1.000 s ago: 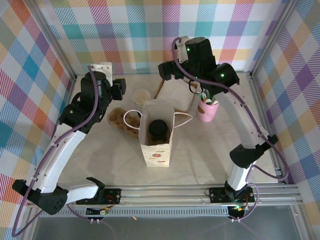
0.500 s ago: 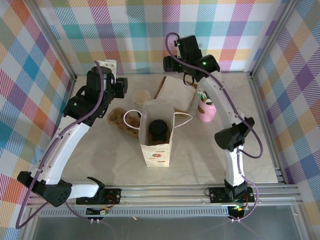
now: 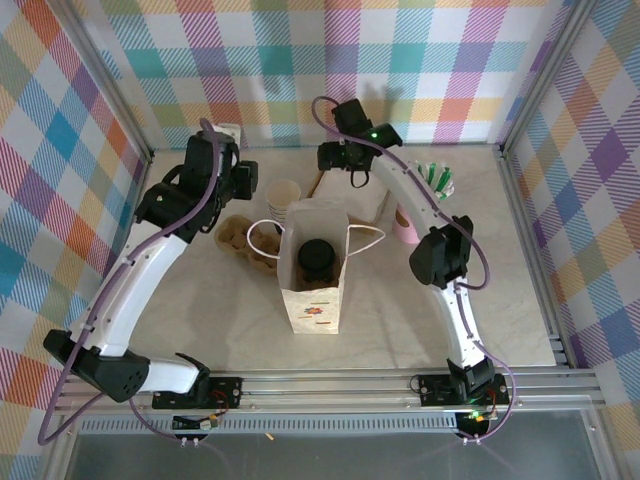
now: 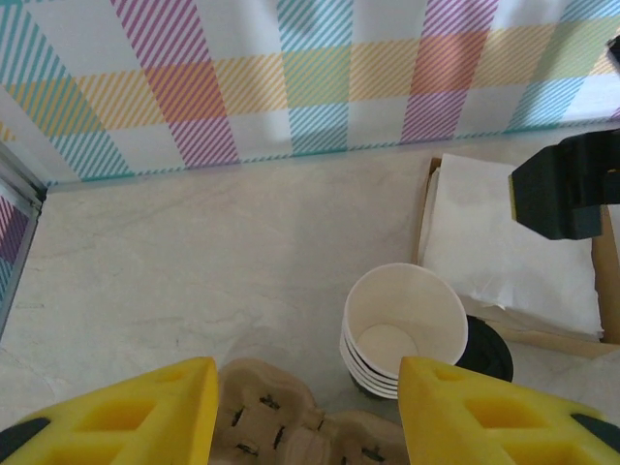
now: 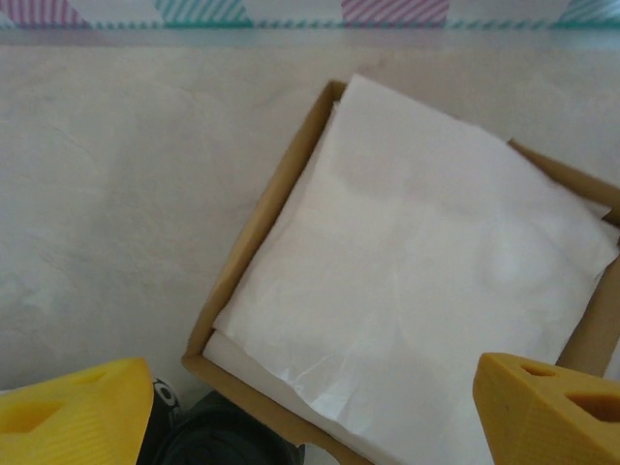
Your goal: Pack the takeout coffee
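The takeout coffee (image 3: 317,258), a small dark cup with a round black lid, stands upright inside the open white paper bag (image 3: 311,300) at the table's middle. My left gripper (image 3: 238,184) hovers behind and left of the bag. In the left wrist view it (image 4: 308,418) is open above a brown cardboard cup carrier (image 4: 276,426), its yellow fingers (image 4: 136,412) holding nothing. My right gripper (image 3: 337,157) is at the back of the table. It (image 5: 310,426) is open over a tray of white napkins (image 5: 417,291), with nothing held.
A stack of lidless white cups (image 4: 402,325) stands behind the bag, with a black round thing (image 4: 486,351) beside it. The cardboard carrier (image 3: 243,238) lies left of the bag. A pink cup (image 3: 403,227) with green-and-white sticks (image 3: 437,178) stands right, partly behind the right arm.
The right arm has come down over the napkin tray. The left gripper has drifted slightly lower. Bag and coffee have not moved.
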Robot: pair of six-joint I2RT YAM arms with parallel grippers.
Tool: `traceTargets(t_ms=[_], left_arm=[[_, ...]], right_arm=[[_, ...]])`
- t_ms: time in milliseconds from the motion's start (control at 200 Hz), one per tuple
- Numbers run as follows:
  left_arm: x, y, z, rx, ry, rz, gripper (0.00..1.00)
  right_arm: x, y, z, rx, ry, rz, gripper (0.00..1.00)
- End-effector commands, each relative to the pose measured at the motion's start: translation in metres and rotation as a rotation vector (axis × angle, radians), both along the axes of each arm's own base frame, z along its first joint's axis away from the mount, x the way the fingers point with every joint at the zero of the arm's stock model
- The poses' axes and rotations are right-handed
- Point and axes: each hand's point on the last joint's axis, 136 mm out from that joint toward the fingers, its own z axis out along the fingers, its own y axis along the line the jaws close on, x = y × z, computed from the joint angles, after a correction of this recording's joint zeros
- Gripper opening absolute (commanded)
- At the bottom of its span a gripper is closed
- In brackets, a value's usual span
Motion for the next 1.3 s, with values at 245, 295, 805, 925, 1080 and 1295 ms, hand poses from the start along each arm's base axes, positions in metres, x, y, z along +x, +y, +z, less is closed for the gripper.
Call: traceTargets(t_ms=[245, 295, 805, 925, 1080, 1295], left_arm=[[0.000, 0.001, -0.001, -0.037, 0.040, 0.022, 0.52], [0.000, 0.002, -0.003, -0.037, 0.048, 0.026, 0.52], [-0.008, 0.003, -0.010, -0.042, 0.077, 0.020, 0.52], [-0.012, 0.004, -0.010, -0.046, 0.073, 0.020, 0.52], [-0.014, 0.005, -0.010, -0.044, 0.069, 0.020, 0.52], [-0.015, 0.004, -0.009, -0.046, 0.063, 0.005, 0.52]], right_arm=[[0.019, -0.013, -0.075, -0.011, 0.104, -0.127, 0.86], [0.022, -0.012, -0.085, -0.013, 0.109, -0.131, 0.86], [0.040, -0.018, -0.143, -0.100, 0.123, -0.177, 0.76], [0.039, -0.016, -0.141, -0.093, 0.125, -0.170, 0.60], [0.040, -0.012, -0.129, -0.062, 0.111, -0.160, 0.45], [0.041, -0.012, -0.097, -0.038, 0.063, -0.158, 0.30]])
